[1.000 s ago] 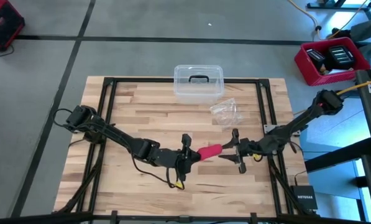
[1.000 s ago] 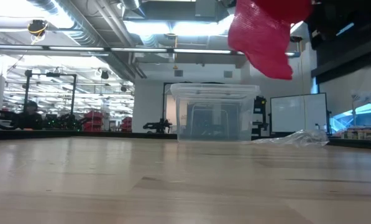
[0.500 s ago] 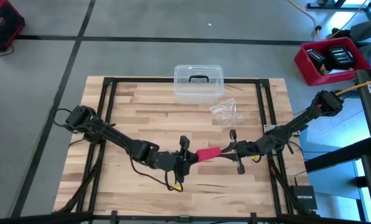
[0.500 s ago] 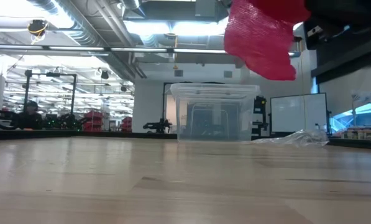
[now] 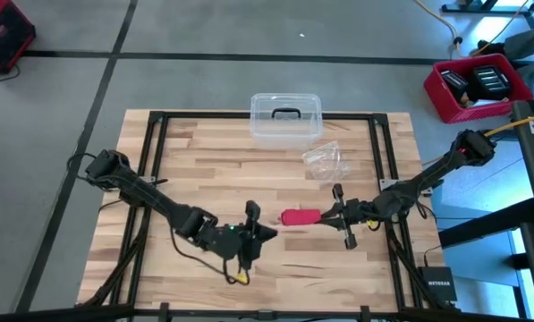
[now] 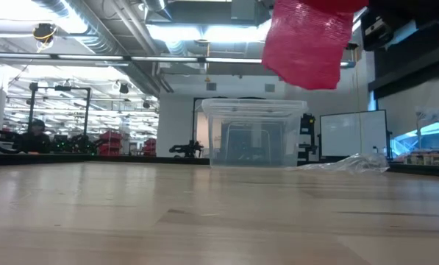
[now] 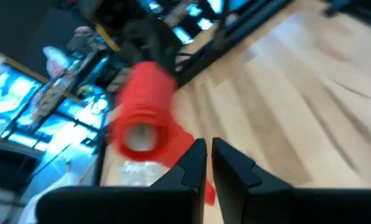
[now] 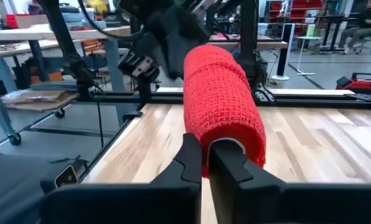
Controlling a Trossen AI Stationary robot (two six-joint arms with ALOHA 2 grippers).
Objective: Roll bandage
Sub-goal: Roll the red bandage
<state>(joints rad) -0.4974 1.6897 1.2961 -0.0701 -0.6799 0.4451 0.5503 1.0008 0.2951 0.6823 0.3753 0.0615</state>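
The bandage (image 5: 300,217) is a bright red roll with a pale hollow core, held level above the middle of the table. It also shows at the top of the low view (image 6: 307,44). My right gripper (image 5: 323,217) is shut on the roll's right end. My left gripper (image 5: 268,232) is shut and stands a short way off the roll's left end, pointing at it. In the left wrist view the roll (image 7: 145,118) faces me end on, beyond my left gripper's (image 7: 207,163) fingertips. My left gripper: a bit of red (image 7: 207,190) shows low in the gap between its fingers, and I cannot tell whether it touches the bandage. My right gripper pinches the rim of the roll's right end (image 8: 201,134) between its two fingers. It comes level from the table's right side, along the roll. Its fingers (image 8: 229,163) hide whether one sits inside the core. The roll is lifted clear and lies level.
A clear plastic box with a dark handle (image 5: 286,118) stands at the table's far edge, with a crinkled clear wrapper (image 5: 324,161) on its near right. Dark frame rails (image 5: 155,152) run along the table's sides. A red bin (image 5: 477,85) sits on the floor beyond the right edge.
My left gripper has come off the roll's left end and drawn back toward the table's left edge. My right gripper has shut on the roll's right end. The roll, slanted before, now lies level, held from the right only.
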